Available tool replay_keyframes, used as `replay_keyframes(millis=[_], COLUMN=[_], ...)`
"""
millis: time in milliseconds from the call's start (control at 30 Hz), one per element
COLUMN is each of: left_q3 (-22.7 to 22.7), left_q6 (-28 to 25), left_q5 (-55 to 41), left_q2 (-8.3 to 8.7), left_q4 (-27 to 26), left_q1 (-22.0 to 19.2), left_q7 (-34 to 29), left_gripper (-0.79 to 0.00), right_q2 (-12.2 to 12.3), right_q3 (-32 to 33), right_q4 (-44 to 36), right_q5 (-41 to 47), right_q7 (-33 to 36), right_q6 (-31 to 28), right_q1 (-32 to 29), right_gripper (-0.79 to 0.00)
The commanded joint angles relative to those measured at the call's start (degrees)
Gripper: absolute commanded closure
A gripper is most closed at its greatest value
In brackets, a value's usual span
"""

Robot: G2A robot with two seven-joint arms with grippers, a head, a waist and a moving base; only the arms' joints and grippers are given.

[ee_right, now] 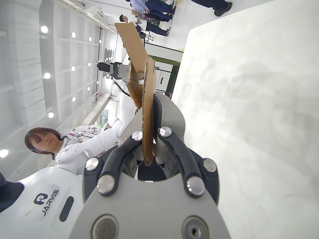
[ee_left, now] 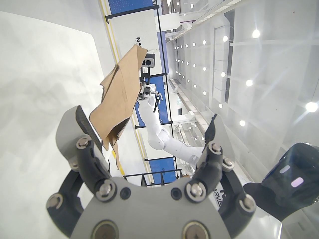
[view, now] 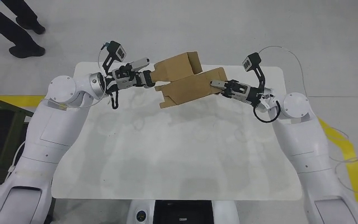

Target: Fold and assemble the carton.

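While the carton [view: 187,78] hangs in the air over the far part of the table [view: 168,162], it spans the gap between the two arms. It touches the tabletop nowhere that can be seen. It is only partly folded: the panels are opened into a rough tube, and loose flaps stick out at both ends.

The right gripper [view: 215,85] is clenched on the flap at the carton's right end. In the right wrist view the carton [ee_right: 147,93] shows edge-on, and the right gripper [ee_right: 149,115] has the board running straight down between its fingers, which press on it from both sides.

The left gripper [view: 150,78] sits at the carton's left end, released. In the left wrist view the left gripper [ee_left: 147,118] has its jaws spread wide. A lower corner of the carton [ee_left: 119,100] lies against the ribbed pad of one finger [ee_left: 86,125], while the other finger [ee_left: 211,130] is well apart from the board and touches nothing
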Motion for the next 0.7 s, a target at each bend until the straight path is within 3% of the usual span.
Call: replay_keyframes(millis=[0, 467, 667], left_q3=[-0.16, -3.09, -2.27], left_q6=[0.2, 3.35, 3.07], left_q5=[-0.34, -2.89, -0.52], left_q2=[-0.11, -0.09, -0.45], left_q4=[-0.21, -2.25, -3.44], left_q1=[-0.02, 1.74, 1.82], left_q7=[-0.18, -2.32, -1.41], left_gripper=[-0.785, -0.785, -0.785], right_q2=[0.03, 0.32, 0.08], right_q3=[-0.15, -0.21, -1.22], right_q4=[0.06, -0.14, -0.72], right_q5=[-0.34, -3.53, -3.21], right_q7=[-0.02, -2.13, -2.51], right_q6=[-0.03, -0.75, -0.95], right_q1=[-0.19, -1.23, -0.67], right_gripper=[0.0, 0.0, 0.0])
